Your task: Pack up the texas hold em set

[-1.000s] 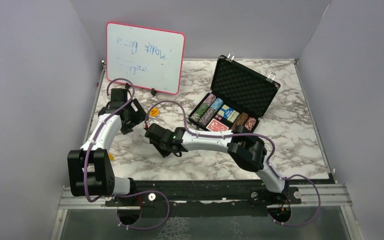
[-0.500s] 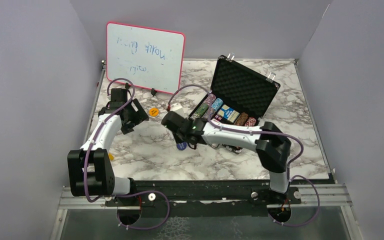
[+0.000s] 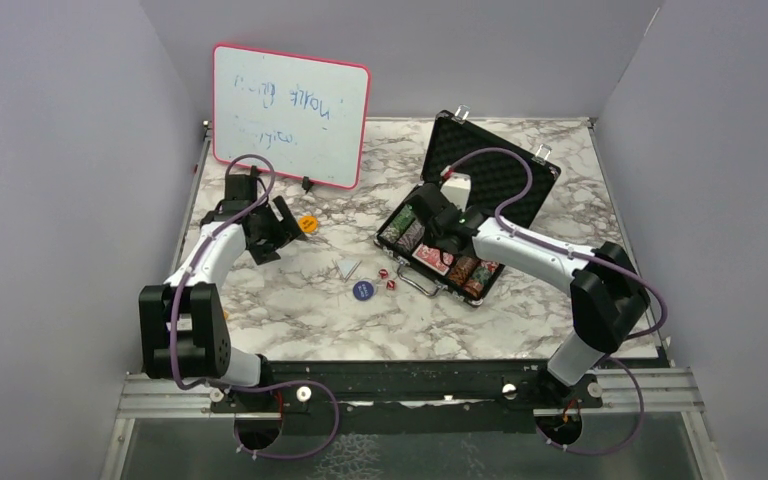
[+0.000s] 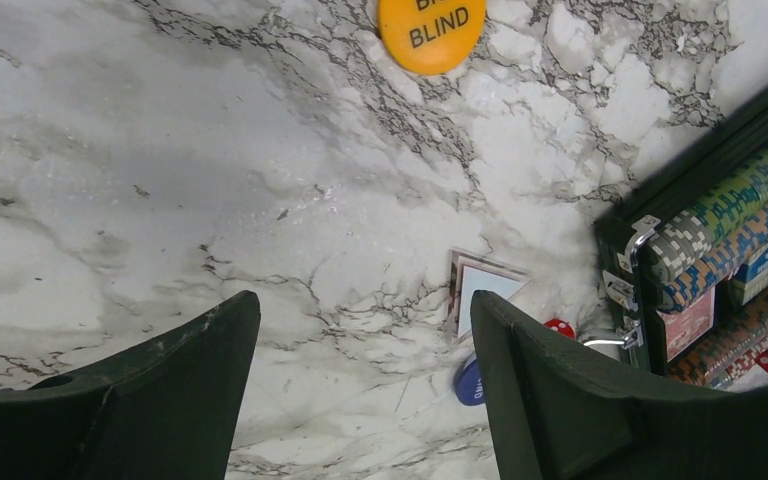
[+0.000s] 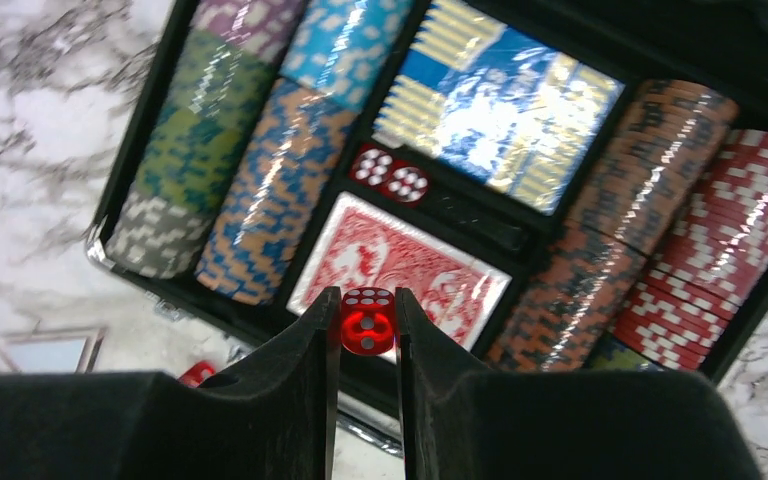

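Note:
The black case (image 3: pixel 495 170) lies open at the back right, with striped chip stacks (image 5: pixel 260 190), red-backed cards (image 5: pixel 400 262) and two dice (image 5: pixel 390 175) in its foam slots. My right gripper (image 5: pixel 367 300) hangs over the case's front edge, shut on a small red die (image 5: pixel 367 322). On the marble lie the orange button (image 4: pixel 431 30), the blue button (image 3: pixel 362 291) and two red dice (image 3: pixel 388 278). My left gripper (image 4: pixel 363 300) is open above bare marble, just short of the orange button, with nothing between its fingers.
A pink-framed whiteboard (image 3: pixel 290 100) leans against the back wall behind the left arm. A small white-faced card (image 4: pixel 485 295) lies on the marble between the orange and blue buttons. The case's metal handle (image 3: pixel 418 283) sticks out toward the loose dice.
My right arm has swung from the middle of the table to above the case, carrying the die. That uncovered the blue button and loose dice. The left gripper shifted slightly.

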You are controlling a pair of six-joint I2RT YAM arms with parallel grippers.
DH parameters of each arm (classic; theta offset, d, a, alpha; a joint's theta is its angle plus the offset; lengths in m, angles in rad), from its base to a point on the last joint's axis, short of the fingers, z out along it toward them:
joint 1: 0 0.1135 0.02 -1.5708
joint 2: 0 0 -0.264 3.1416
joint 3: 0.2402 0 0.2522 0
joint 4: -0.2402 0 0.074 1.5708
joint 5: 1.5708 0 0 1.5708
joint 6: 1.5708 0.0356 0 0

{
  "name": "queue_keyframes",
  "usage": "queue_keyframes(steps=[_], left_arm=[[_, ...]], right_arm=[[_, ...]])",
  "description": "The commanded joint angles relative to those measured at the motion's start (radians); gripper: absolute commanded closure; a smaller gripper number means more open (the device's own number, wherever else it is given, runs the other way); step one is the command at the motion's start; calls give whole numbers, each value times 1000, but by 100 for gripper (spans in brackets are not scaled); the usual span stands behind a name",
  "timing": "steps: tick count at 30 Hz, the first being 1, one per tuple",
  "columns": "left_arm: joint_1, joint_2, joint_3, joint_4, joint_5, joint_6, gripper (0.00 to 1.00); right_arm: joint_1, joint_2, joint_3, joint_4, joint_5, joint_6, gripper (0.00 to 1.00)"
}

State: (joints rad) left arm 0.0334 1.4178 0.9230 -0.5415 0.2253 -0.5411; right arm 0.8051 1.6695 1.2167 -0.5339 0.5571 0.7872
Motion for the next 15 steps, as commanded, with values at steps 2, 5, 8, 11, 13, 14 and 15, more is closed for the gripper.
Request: queue_keyframes(steps=[2, 5, 8, 11, 13, 14, 15], left_arm=[[3, 48, 45, 25, 109, 12, 23], [0, 83, 53, 27, 113, 7, 23], [-5, 113, 81, 26, 115, 7, 24], [-13, 133, 106, 25, 124, 6, 24], [-17, 143, 112, 26, 128, 6, 24], [-17, 148, 114, 26, 128, 6, 24], [-17, 150, 116, 27, 128, 6, 24]], right_arm=[[-65, -48, -49, -48, 22, 144, 74], [-86, -38, -57, -55, -3, 181, 73], [-107, -26, -59, -39, -41, 183, 72], [-120, -16, -58, -33, -55, 194, 72], [-127, -5, -47, -42, -58, 199, 72], [-129, 2, -40, -51, -56, 204, 72], [-131, 7, -35, -59, -55, 208, 72]])
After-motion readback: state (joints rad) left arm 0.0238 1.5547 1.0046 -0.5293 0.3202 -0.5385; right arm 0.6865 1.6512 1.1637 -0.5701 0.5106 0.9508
